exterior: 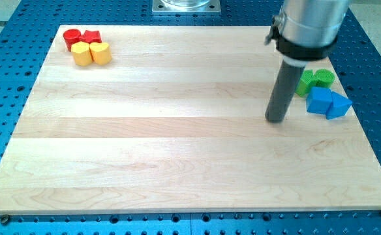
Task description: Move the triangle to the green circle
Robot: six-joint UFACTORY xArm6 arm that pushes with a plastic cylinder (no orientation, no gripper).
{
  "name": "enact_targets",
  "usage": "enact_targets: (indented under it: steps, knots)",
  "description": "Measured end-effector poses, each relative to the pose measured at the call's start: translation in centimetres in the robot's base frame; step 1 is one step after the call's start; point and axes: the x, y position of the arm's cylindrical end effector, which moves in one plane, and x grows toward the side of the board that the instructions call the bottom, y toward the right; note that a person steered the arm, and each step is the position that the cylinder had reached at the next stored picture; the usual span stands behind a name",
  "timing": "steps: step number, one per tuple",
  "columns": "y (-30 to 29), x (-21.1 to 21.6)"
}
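A blue triangle (339, 104) lies near the board's right edge, touching a blue cube (319, 100) on its left. Just above them sit a green circle (323, 78) and another green block (304, 83) partly hidden behind the rod. My tip (276, 119) rests on the board to the left of the blue blocks, a short gap away from the cube, touching no block.
At the board's top left corner is a cluster: a red circle (72, 38), a red star-like block (91, 36), a yellow block (81, 54) and a yellow heart-like block (100, 53). The wooden board (177, 143) lies on a blue perforated table.
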Motion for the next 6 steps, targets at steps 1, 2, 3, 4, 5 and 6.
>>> enact_targets:
  steps: [1, 2, 3, 4, 5, 6]
  knots:
    - [2.6, 5.7]
    - [9.0, 7.0]
    - [13.8, 6.2]
    - [13.8, 3.5]
    - [13.8, -0.1]
    - [13.3, -1.2]
